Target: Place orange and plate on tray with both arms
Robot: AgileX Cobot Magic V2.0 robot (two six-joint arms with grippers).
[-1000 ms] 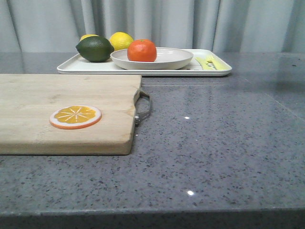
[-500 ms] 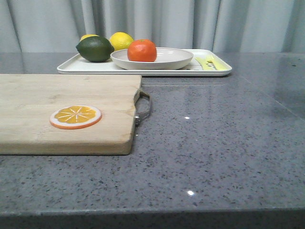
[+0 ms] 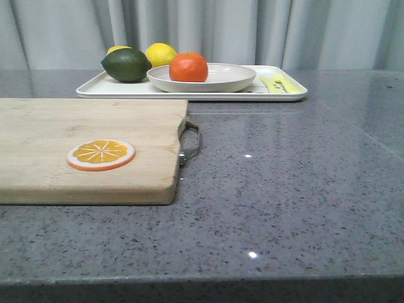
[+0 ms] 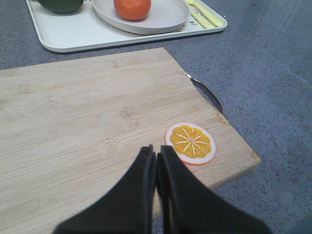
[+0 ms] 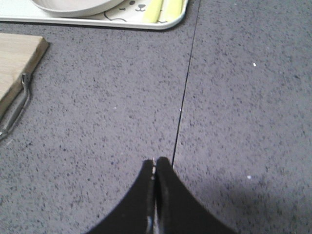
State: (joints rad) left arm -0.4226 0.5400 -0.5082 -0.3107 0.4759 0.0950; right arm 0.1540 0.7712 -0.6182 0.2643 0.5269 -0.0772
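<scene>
The left pincer [image 4: 156, 152] hangs over the wooden cutting board [image 4: 87, 126] with its two black fingers pressed together and nothing between them. Just beside its tips, near the board's edge, lies a flat orange slice [image 4: 190, 143]. The right pincer [image 5: 155, 164] is likewise closed on nothing, its tips above the bare grey speckled counter [image 5: 243, 122], close to a thin seam line in the surface. The board's metal handle [image 5: 14, 109] shows off to one side of it.

Farther out, at the back of the counter, the tray [image 3: 113, 90] lies flat in front of a pale curtain [image 3: 252, 31]. The plate [image 3: 221, 79] sits on the tray, and the orange [image 3: 188, 67] rests inside the plate toward its left part. Also on the tray, left of the plate, are a dark green avocado [image 3: 126, 64] and, behind it, a yellow lemon [image 3: 160, 53]. At the tray's right end lies a yellow-green piece of cutlery [image 3: 278, 82].
</scene>
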